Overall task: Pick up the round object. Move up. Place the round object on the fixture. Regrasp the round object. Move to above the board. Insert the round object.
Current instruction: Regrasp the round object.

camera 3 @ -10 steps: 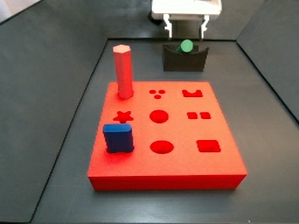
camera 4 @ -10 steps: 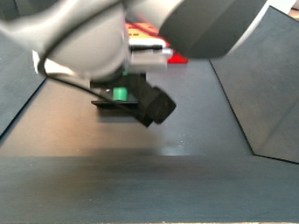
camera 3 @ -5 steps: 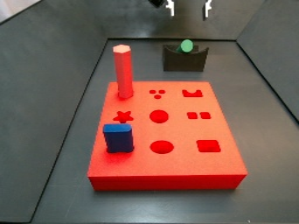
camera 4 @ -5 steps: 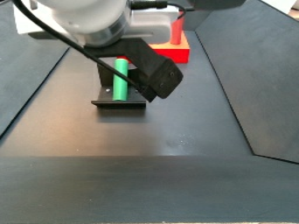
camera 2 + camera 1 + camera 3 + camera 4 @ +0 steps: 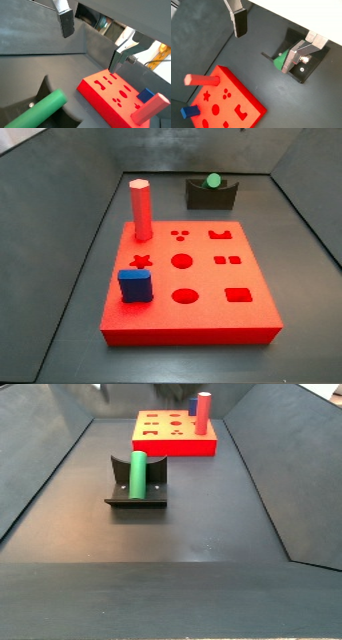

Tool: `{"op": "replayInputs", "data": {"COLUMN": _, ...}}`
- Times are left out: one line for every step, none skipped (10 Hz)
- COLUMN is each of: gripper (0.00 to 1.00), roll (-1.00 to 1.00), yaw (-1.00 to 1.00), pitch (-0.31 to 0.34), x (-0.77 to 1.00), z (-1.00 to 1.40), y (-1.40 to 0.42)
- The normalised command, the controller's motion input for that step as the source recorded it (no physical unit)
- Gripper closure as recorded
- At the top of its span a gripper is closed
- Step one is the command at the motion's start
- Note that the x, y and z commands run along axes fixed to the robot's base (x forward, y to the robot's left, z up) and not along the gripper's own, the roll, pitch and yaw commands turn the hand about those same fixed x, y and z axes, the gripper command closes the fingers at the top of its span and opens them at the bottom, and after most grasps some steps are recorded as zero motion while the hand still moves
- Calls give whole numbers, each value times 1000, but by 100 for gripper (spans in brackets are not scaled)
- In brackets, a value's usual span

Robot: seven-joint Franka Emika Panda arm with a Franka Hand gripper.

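The round object (image 5: 136,474), a smooth green cylinder with rounded ends, lies in the fixture (image 5: 136,488), a dark L-shaped bracket on a flat base plate; in a side view (image 5: 213,180) only its round green end shows above the curved notch of the fixture (image 5: 210,195). In both wrist views it sits below and apart from the gripper (image 5: 270,35), nothing touching it: in a wrist view the round object (image 5: 37,114) runs as a long matte green bar well under the gripper (image 5: 92,42)

The gripper is released, its two flat silver fingers (image 5: 239,19) with dark pads spread wide and nothing between them. It barely shows at the top edge of one side view

Farther off from the gripper lies the board (image 5: 191,288), a thick glossy red slab with star, circle and square holes cut in its top. A red hexagonal peg (image 5: 140,208) stands upright at one corner of it and a blue square block (image 5: 134,285) sits in it near the star hole. The floor (image 5: 174,534) is dark matte grey with raised walls
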Motion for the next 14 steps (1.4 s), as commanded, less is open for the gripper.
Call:
{"op": "replayInputs", "data": {"gripper": 0, "roll": 1000, "yaw": 2, "pitch": 38, "x": -44, "z": 93, "y": -481}}
{"op": "replayInputs", "data": {"gripper": 0, "roll": 1000, "yaw": 2, "pitch": 36, "x": -21, "z": 11, "y": -292}}
{"op": "replayInputs", "data": {"gripper": 0, "roll": 1000, "yaw": 2, "pitch": 35, "x": -20, "z": 22, "y": -85}}
{"op": "replayInputs", "data": {"gripper": 0, "roll": 1000, "yaw": 2, "pitch": 34, "x": -33, "z": 34, "y": -8}}
{"op": "replayInputs", "data": {"gripper": 0, "roll": 1000, "yaw": 3, "pitch": 27, "x": -28, "z": 4, "y": -38}}
{"op": "replayInputs", "data": {"gripper": 0, "roll": 1000, "yaw": 4, "pitch": 21, "x": -33, "z": 10, "y": -33}}
{"op": "replayInputs", "data": {"gripper": 0, "roll": 1000, "yaw": 4, "pitch": 17, "x": -36, "z": 14, "y": -25}}
{"op": "replayInputs", "data": {"gripper": 0, "roll": 1000, "yaw": 5, "pitch": 9, "x": -26, "z": 2, "y": -25}}
{"op": "replayInputs", "data": {"gripper": 0, "roll": 1000, "yaw": 6, "pitch": 6, "x": -24, "z": 0, "y": -24}}
{"op": "replayInputs", "data": {"gripper": 0, "roll": 1000, "yaw": 8, "pitch": -1, "x": -18, "z": 8, "y": -22}}
{"op": "replayInputs", "data": {"gripper": 0, "roll": 1000, "yaw": 9, "pitch": -2, "x": -18, "z": 8, "y": -16}}
{"op": "replayInputs", "data": {"gripper": 0, "roll": 1000, "yaw": 10, "pitch": 0, "x": -22, "z": 4, "y": -18}}
{"op": "replayInputs", "data": {"gripper": 0, "roll": 1000, "yaw": 12, "pitch": 3, "x": -14, "z": 9, "y": -19}}
{"op": "replayInputs", "data": {"gripper": 0, "roll": 1000, "yaw": 13, "pitch": 10, "x": -1, "z": 6, "y": -22}}
